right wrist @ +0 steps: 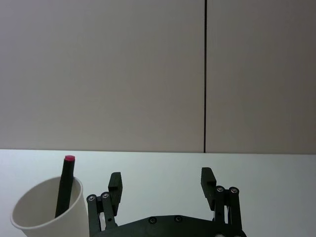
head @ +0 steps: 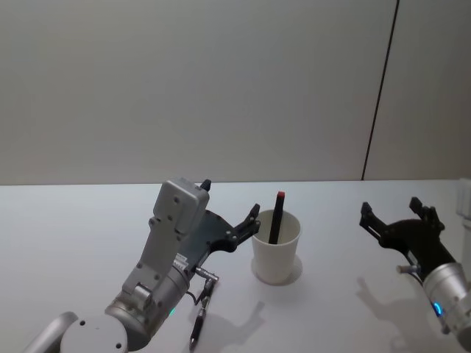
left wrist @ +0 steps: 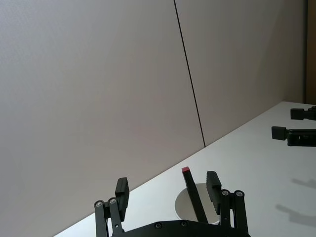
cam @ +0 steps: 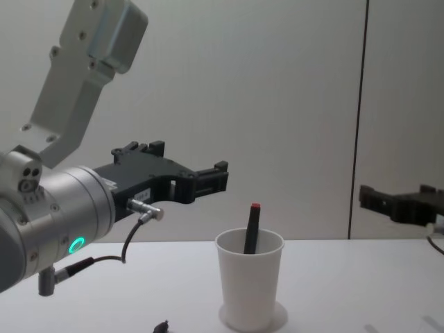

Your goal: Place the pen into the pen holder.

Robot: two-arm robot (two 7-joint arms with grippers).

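Left hand [head: 230,200] and right hand [head: 391,207] — both raised, fingers spread.

Head looks down, chest level, wrists forward; all share the pen holder [head: 275,262].

One tapered white paper cup [head: 276,254] with a rolled rim. One slim black pen [head: 277,217] with a red end. One flat white tabletop [head: 88,235]. Two black, two-fingered robot grippers, one per arm: the left gripper [left wrist: 168,183] and the right gripper [head: 391,209], each with two fingers, four in all.
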